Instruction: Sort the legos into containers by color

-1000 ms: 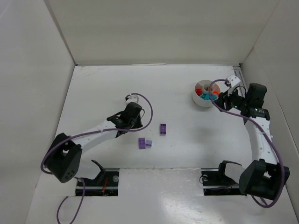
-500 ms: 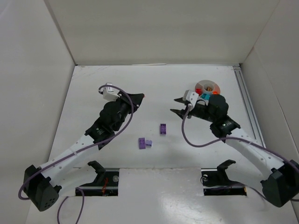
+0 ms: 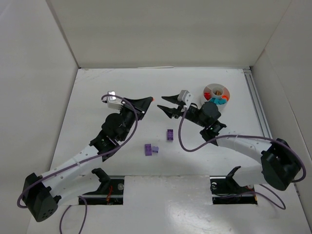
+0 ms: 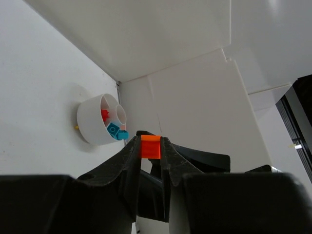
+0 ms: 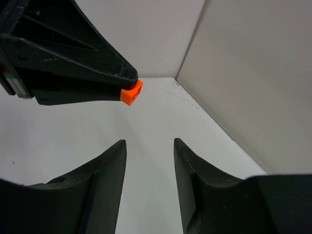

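Status: left end effector [image 3: 147, 101] clamped on small orange plastic brick [image 4: 150, 146], pinched at the very fingertips and raised above the desk. Right end effector [image 5: 148, 152] faces it just beside, jaws apart, nothing between them. Small purple plastic bricks [image 3: 170, 135] lie on the desk below the pair. Round white divided dish [image 4: 90, 124] at far right, red and teal pieces inside. Risk: grip looks shallow; a misaligned mid-air transfer could knock the brick loose or make the fingers collide
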Robot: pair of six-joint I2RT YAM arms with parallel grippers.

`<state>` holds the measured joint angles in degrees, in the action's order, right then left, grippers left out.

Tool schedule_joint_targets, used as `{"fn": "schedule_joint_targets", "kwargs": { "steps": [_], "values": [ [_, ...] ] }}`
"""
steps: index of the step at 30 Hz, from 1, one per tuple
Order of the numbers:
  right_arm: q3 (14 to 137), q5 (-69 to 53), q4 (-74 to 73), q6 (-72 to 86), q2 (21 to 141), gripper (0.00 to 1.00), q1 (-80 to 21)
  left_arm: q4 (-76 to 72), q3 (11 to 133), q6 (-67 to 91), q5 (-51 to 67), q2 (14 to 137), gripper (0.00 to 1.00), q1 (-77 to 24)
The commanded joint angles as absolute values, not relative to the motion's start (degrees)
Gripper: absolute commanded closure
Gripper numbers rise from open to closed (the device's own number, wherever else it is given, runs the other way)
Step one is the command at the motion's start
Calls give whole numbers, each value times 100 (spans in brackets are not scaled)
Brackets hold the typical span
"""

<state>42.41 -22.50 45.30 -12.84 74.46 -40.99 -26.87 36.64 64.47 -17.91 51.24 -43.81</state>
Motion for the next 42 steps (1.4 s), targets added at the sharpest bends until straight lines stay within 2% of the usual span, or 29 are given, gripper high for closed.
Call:
{"fn": "schedule_joint_targets", "kwargs": {
  "steps": [1, 8, 14, 36, 41, 42],
  "values": [
    [4631, -2408, 5493, -835, 7567, 52, -4218, -3217, 3577, 6504, -1863, 5001, 90, -4430],
    [4974, -2698, 5379, -835, 7690, 52, -4271, -3489, 3472, 6346, -1916, 5001, 90, -4482],
    [5202, -2812, 5107, -835, 7805, 59, -4324, -3551, 3472, 6231, -1863, 5054, 90, -4482],
    [5713, -3111, 4395, -1028, 8147, 58, -4324, -4289, 3287, 5687, -1758, 5001, 90, -4702],
    [5766, -3164, 4395, -1028, 8147, 65, -4324, -4342, 3287, 5634, -1635, 5062, 90, -4702],
    [5766, -3164, 4395, -1028, 8147, 71, -4324, -4394, 3287, 5634, -1583, 5062, 90, -4702]
  ]
}}
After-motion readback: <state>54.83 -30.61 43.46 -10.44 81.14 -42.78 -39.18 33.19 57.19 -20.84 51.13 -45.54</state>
